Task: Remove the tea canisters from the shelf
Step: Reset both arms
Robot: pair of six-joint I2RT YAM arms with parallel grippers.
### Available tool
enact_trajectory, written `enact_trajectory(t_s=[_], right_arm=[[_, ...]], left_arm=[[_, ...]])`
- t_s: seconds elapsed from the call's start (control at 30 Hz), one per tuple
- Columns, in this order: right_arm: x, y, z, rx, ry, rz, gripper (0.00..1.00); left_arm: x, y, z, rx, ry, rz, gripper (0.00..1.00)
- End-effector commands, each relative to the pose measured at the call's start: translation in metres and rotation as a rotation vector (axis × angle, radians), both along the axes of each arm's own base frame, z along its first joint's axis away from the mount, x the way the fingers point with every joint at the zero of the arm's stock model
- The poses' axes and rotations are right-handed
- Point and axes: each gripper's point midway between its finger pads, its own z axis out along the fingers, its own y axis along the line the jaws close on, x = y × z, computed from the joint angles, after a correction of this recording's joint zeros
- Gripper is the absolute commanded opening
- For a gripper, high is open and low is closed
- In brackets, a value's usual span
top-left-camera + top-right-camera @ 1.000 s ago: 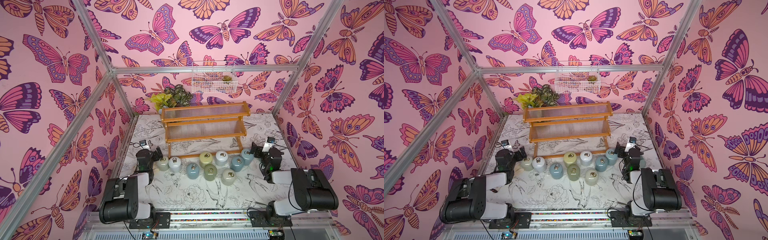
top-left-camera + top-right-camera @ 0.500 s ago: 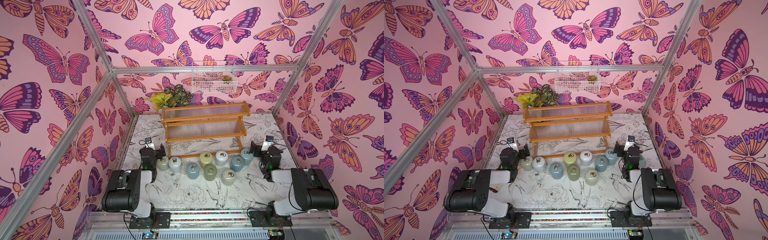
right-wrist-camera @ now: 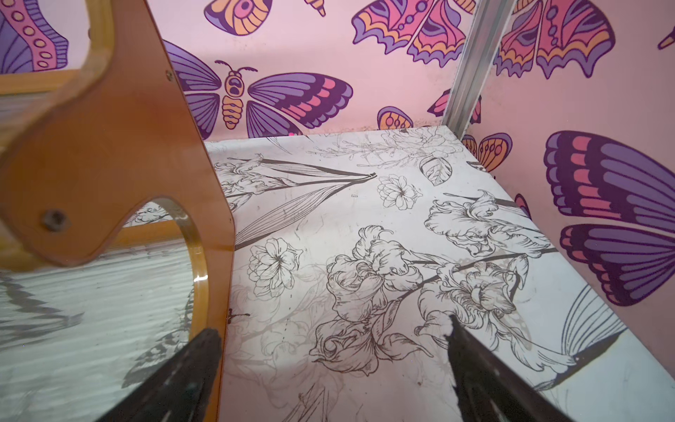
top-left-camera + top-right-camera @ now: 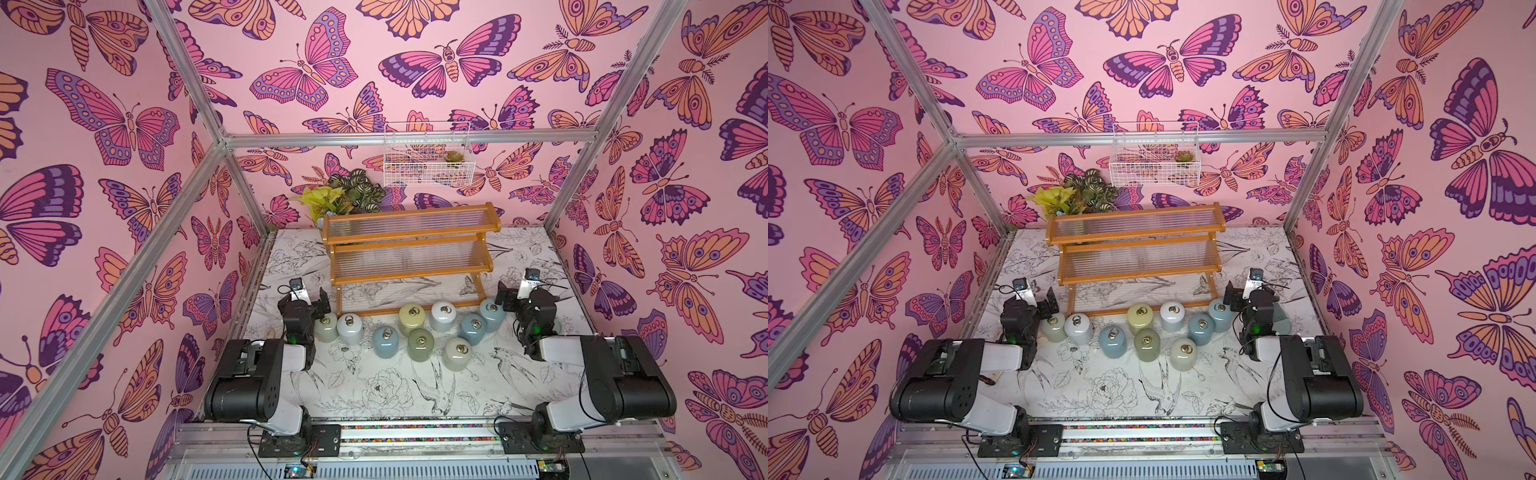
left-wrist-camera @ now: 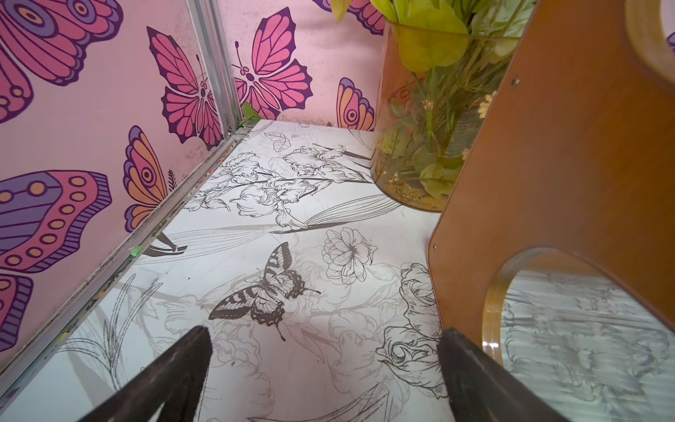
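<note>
- Just in front of the shelf, all nine tea canisters stand upright on the worktop in a loose cluster. Every tier of the shelf looks bare, so I judge the removal finished.
- Left fingers are spread wide and hold nothing. They sit low at the shelf's left end, just beside its wooden side panel and the sage canister at that end of the cluster.
- Right fingers are likewise spread and empty, at the shelf's right end, near the light blue canister.
- Risk: an arm swinging inward along the shelf's front could clip an end canister. Several stand touching or nearly so, and one tipped jar may push its neighbours over or roll away.
- Risk: a finger drawn away carelessly might catch the shelf's side panel and drag the rack.
- Risk: the glass vase behind the shelf's left end is tall and could topple if the rack shifts backward.
</note>
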Motion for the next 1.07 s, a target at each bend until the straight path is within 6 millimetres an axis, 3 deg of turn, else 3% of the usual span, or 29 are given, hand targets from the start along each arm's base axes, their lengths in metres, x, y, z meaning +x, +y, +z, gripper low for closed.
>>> enact_trajectory(t_s=[0.0,1.03], right_arm=[[-0.005,-0.008,-0.02,-0.003,0.089,-0.037,0.99],[-0.005,-0.007,-0.02,-0.01,0.089,-0.035,0.99]], left_arm=[[-0.009,0.001,-0.018,0.017,0.059,0.01,1.0],[-0.018,-0.002,-0.013,0.045,0.003,0.015,1.0]])
